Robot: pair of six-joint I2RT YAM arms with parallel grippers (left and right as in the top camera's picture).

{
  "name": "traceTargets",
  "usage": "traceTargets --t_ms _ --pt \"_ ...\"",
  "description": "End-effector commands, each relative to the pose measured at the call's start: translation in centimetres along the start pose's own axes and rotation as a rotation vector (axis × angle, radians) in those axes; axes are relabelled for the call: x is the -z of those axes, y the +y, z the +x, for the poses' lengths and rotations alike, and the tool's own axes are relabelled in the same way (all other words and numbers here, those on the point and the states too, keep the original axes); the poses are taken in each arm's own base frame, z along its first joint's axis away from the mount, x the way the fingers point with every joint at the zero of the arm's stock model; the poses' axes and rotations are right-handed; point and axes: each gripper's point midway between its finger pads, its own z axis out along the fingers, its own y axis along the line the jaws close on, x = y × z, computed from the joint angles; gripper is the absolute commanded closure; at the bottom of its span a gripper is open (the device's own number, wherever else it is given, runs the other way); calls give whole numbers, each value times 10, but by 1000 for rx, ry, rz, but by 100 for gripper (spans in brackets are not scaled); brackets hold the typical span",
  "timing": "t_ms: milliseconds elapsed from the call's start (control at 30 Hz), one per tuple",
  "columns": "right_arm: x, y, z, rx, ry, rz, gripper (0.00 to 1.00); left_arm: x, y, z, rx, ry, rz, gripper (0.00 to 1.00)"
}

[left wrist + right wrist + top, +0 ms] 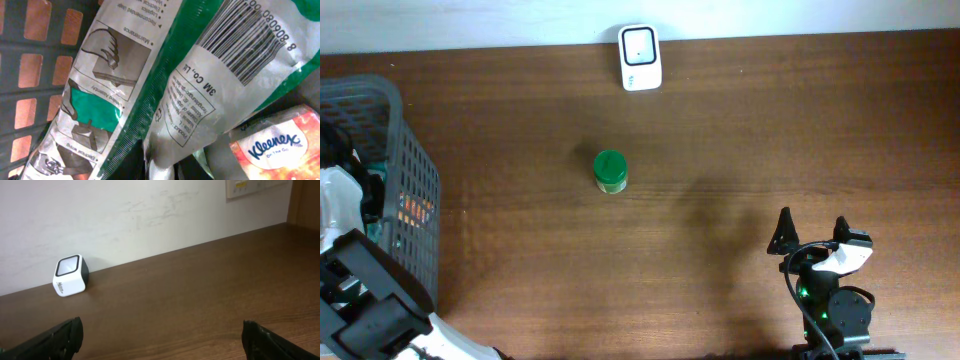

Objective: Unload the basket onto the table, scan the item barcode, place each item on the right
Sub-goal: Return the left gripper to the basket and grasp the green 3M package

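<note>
In the left wrist view a green, grey and white 3M packet (210, 100) lies in the basket, its barcode (245, 45) facing the camera. My left gripper (156, 168) is shut on the packet's lower end, with a dark finger on each side of it. In the overhead view the left arm (350, 250) reaches into the basket and its jaws are hidden. The white scanner (640, 57) stands at the table's far edge and shows far left in the right wrist view (70, 275). My right gripper (812, 232) rests open and empty near the front right (162, 330).
A dark mesh basket (415, 170) stands at the table's left edge, its wall (30, 60) close beside the packet. A Kleenex pack (275, 145) lies next to the packet. A green-lidded jar (610, 170) stands mid-table. A wall rises behind the scanner.
</note>
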Motion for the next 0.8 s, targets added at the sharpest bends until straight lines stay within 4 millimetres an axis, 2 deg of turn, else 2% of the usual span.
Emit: traceTargets --t_ms 0,33,67,100,200,300,333,500,600,700,767 --pt "0 0 3 4 5 -2 2 -11 2 -6 10 3 -9 80" --pt "0 0 3 4 5 -2 2 -14 1 -4 8 10 -8 85" --pt "0 0 3 4 5 -2 2 -17 0 -2 4 20 -7 98" --pt "0 0 3 4 5 -2 2 -17 0 -2 3 21 -6 100" --pt "0 0 3 4 5 -2 2 -11 3 -6 8 7 -9 100" --pt "0 0 3 4 5 -2 2 7 12 -15 23 -27 -16 100" --pt "0 0 3 4 5 -2 2 19 18 -19 38 -51 -21 100" --pt "0 0 3 4 5 -2 2 103 57 -44 220 -248 -51 100" --pt "0 0 3 4 5 -2 2 153 77 -45 335 -363 -55 100" --pt "0 0 3 4 5 -2 2 198 86 -43 387 -474 -16 100" --pt "0 0 3 4 5 -2 2 237 96 -38 454 -572 9 100"
